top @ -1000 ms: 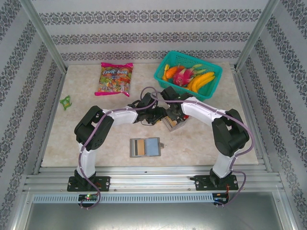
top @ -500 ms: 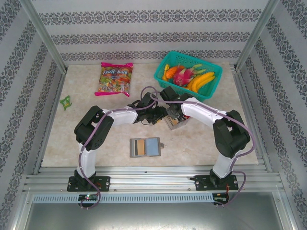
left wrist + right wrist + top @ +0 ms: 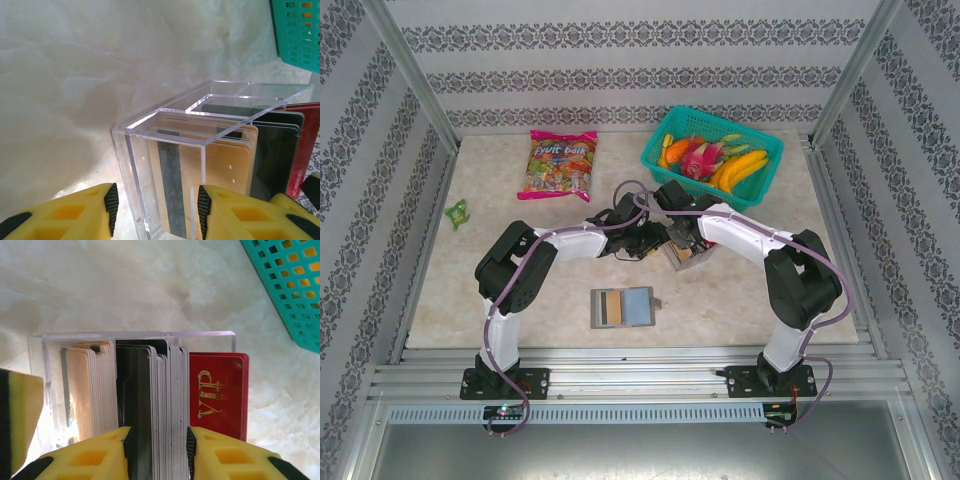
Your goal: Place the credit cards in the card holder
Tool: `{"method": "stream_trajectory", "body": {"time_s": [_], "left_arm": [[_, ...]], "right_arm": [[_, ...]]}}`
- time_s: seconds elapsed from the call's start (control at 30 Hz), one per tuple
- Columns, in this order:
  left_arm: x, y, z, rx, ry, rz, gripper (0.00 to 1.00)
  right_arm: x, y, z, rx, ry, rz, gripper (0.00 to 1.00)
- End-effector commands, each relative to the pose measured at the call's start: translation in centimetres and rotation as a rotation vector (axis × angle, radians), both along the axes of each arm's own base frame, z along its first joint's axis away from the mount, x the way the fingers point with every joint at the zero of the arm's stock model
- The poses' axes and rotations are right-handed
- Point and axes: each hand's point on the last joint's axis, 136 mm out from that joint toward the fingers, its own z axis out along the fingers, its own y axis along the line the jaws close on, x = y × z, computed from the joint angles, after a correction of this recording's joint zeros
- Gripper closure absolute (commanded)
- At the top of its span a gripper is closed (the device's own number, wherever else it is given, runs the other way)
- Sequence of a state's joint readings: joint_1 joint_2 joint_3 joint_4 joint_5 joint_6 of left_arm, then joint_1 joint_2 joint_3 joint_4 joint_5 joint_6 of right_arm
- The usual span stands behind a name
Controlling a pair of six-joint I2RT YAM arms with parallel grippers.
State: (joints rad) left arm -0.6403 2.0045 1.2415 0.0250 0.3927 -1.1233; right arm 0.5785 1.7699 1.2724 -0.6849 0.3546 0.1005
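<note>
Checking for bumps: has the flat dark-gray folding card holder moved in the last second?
No. The card holder lies open at the same spot by the near edge of the table.

Pale marbled table (image 3: 720, 300) enclosed by 3 damask-striped wallpaper walls (image 3: 620, 60) and aluminium frame posts (image 3: 410, 70).

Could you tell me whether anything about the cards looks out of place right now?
The red VIP card stands at the end of the credit cards, jutting past the end wall of the clear acrylic box that the others sit inside. Nothing looks spilled or damaged.
</note>
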Motion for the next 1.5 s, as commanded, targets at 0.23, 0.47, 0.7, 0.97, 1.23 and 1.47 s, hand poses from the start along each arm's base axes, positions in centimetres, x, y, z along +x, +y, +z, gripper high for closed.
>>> {"method": "stream_trajectory", "body": {"time_s": [0.23,0.47,0.7,0.97,1.23,1.47], "left_arm": [[0.3,-0.4,-0.7,-0.015,0.006,-0.010,0.50],[0.0,-0.2,-1.5,-0.002,0.020,-0.006,0.51],[0.0,-0.1,-1.8,0.001,0.025,-0.008,0.51],[-0.1,-0.1,-1.7,-0.003,0.026,-0.009,0.52],[0.0,-0.2,-1.5,-0.006,0.022,-0.009,0.52],[0.1,-0.3,-1.3,-0.010,0.017,-0.009,0.52]], "right_arm": [[0.3,-0.7,-1.2,-0.080,0.013,0.001,0.65],[0.6,-1.0,0.0,-0.145,-0.048,0.006,0.68],[0.7,-1.5,1.8,-0.149,-0.116,-0.007,0.67],[0.4,-1.3,1.3,-0.122,-0.087,-0.002,0.86],[0.3,-1.1,1.6,-0.070,-0.083,-0.013,0.95],[0.2,-1.3,2.1,-0.024,-0.078,-0.026,1.00]]}}
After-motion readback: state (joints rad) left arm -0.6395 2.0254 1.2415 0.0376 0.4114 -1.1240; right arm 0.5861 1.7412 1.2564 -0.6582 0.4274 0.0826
